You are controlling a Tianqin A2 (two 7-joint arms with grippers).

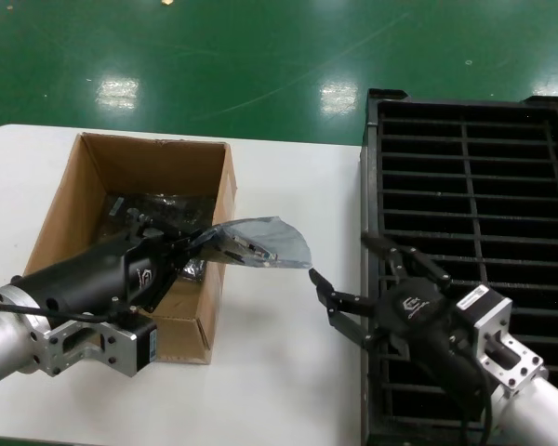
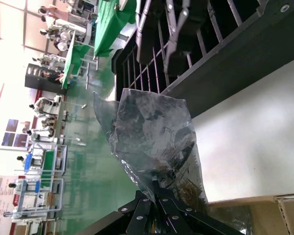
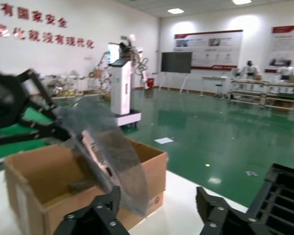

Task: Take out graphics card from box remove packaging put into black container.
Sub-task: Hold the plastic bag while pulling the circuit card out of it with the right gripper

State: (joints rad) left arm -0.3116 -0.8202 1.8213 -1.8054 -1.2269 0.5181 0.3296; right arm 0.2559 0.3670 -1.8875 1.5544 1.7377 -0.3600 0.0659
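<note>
My left gripper (image 1: 193, 243) is shut on one end of the translucent grey packaging bag (image 1: 260, 243) and holds it above the right wall of the cardboard box (image 1: 93, 177). The graphics card (image 1: 239, 249) shows dimly inside the bag. In the left wrist view the bag (image 2: 152, 142) rises from my shut fingers (image 2: 159, 198). My right gripper (image 1: 339, 258) is open and empty over the table, just right of the bag's free end and beside the black container (image 1: 465, 186). In the right wrist view the bag (image 3: 110, 161) hangs close to one finger (image 3: 95, 213) of the open right gripper (image 3: 157, 213).
More dark bagged items (image 1: 153, 209) lie inside the box. The black container's slotted ribs fill the right side of the white table (image 1: 279, 372). Green floor (image 1: 260, 56) lies beyond the table's far edge.
</note>
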